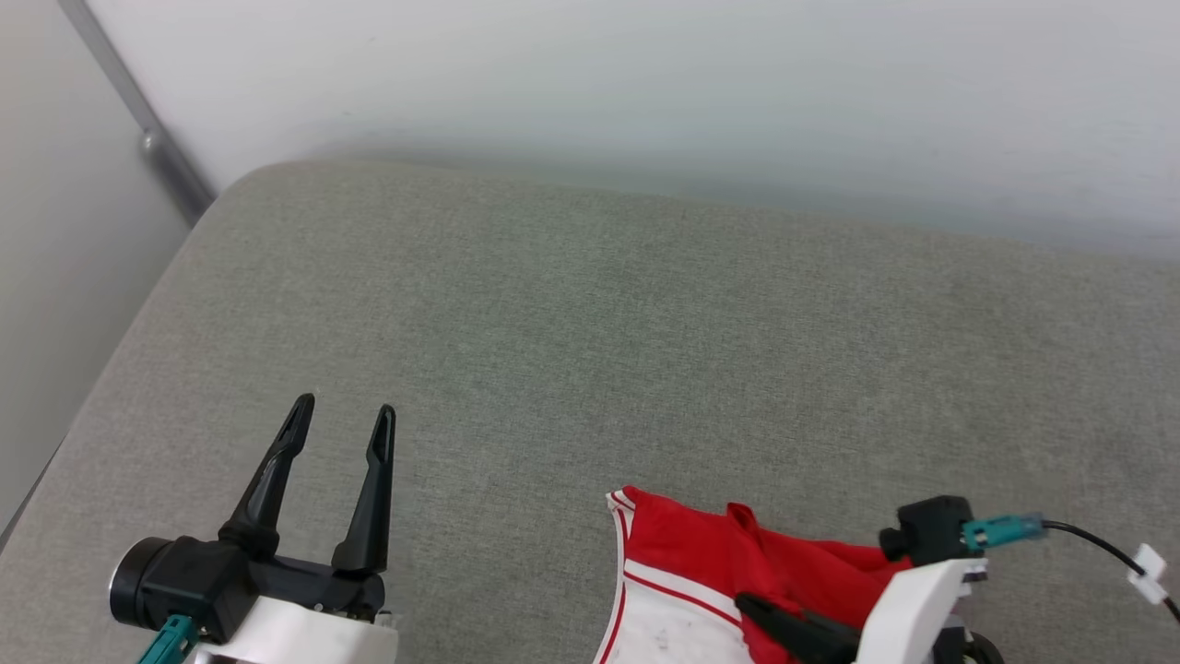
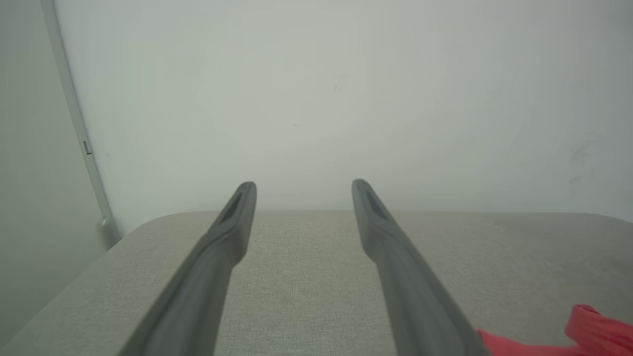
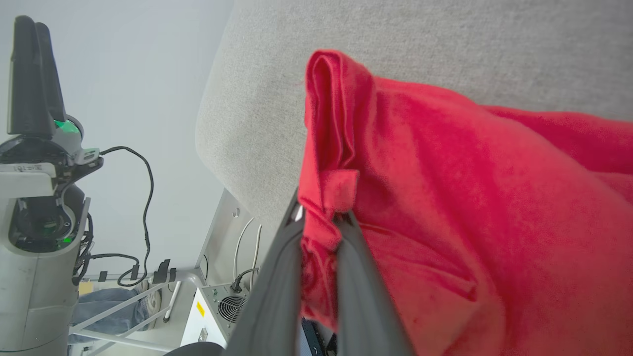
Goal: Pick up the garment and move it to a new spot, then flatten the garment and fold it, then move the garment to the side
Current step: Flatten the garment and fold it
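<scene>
Garment (image 1: pixel 701 553): red jersey cloth with a white panel and red-white striped trim; bunched at the near edge of the bench, right of centre; part cut off by the lower edge of the head view.
Garment, close view (image 3: pixel 445 198): red knit, creased, one upright fold rising past the fingertips; grey bench fabric behind.
Garment, left wrist view (image 2: pixel 598 326): small red patch at lower right, on the bench.
Right claw (image 3: pixel 321 220): closed on a pinched red fold of the garment, one dark finger on each side of the cloth.
Left claw (image 1: pixel 345 406): spread wide, holding nothing; over the near-left part of the bench, well apart from the garment, fingers pointing toward the wall.
Bench (image 1: pixel 553 323): grey woven fabric top, rounded far-left corner.
Wall (image 1: pixel 645 83): pale, plain, directly behind the bench.
Pipe (image 1: pixel 157 138): grey, slanting down the wall near the bench's far-left corner.
Cable (image 1: pixel 1097 544): black, teal connector, leading off the right wrist housing.
Box (image 3: pixel 217 306): white, fan grille, on the floor below the bench.
</scene>
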Motion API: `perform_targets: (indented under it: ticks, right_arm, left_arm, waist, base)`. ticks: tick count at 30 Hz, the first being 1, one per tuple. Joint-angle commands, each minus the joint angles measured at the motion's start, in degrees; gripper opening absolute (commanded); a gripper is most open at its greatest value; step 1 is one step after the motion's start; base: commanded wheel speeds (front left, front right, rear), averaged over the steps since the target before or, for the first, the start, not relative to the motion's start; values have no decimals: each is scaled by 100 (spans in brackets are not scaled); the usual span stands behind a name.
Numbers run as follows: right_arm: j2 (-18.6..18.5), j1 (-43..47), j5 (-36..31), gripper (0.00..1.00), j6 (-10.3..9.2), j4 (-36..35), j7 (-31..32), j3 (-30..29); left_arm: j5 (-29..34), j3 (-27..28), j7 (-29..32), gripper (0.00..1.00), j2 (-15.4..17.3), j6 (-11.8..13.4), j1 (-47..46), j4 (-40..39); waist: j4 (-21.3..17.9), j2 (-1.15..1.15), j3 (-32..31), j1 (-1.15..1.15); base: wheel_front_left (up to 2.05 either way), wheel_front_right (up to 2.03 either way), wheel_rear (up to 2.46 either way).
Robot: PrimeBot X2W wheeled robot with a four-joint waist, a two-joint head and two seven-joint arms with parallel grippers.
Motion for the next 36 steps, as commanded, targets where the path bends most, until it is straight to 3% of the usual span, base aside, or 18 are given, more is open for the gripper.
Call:
perform_targets:
  ticks: [1, 10, 11, 12, 20, 25, 30, 36]
  right_arm:
    - [12, -120, 29, 0, 0, 76, -70, 93]
    - [11, -516, 64, 0, 0, 789, -427, 752]
    - [12, -571, 79, 27, 0, 852, -467, 838]
    - [14, -588, 125, 100, 0, 923, -496, 869]
    - [7, -899, 6, 100, 0, 920, -672, 910]
    - [-5, -1347, -889, 100, 0, 678, -945, 350]
    - [-799, -1790, -2138, 100, -1, 410, -1635, -37]
    - [-1484, -1677, -2589, 100, -1, 277, -2707, -688]
  left_arm:
    - [-16, -1, -12, 100, 28, 5, -48, -10]
    - [-26, -1, -12, 100, 30, 5, -78, 25]
    - [-26, -15, -12, 100, 28, 5, -93, 32]
    - [-28, -35, -12, 100, 32, 5, -114, 22]
    - [-56, -45, -12, 100, 17, 5, -127, 53]
    - [-57, -34, -12, 100, 24, 5, -90, 98]
    - [-61, -26, -12, 100, 7, 5, -142, 80]
    - [-57, -38, -11, 100, -30, 5, -177, 95]
  waist:
    - [39, 0, 12, 0]
    - [176, 0, 105, 0]
    - [190, 0, 115, 0]
    - [199, 0, 124, 0]
    - [142, 0, 112, 0]
    - [-15, 0, 38, 0]
    - [-189, 0, 66, 0]
    - [-319, 0, 132, 0]
  base:
    - [0, 0, 0]
    - [0, 0, 0]
    - [0, 0, 0]
    - [0, 0, 0]
    - [0, 0, 0]
    - [0, 0, 0]
    - [0, 0, 0]
    - [0, 0, 0]
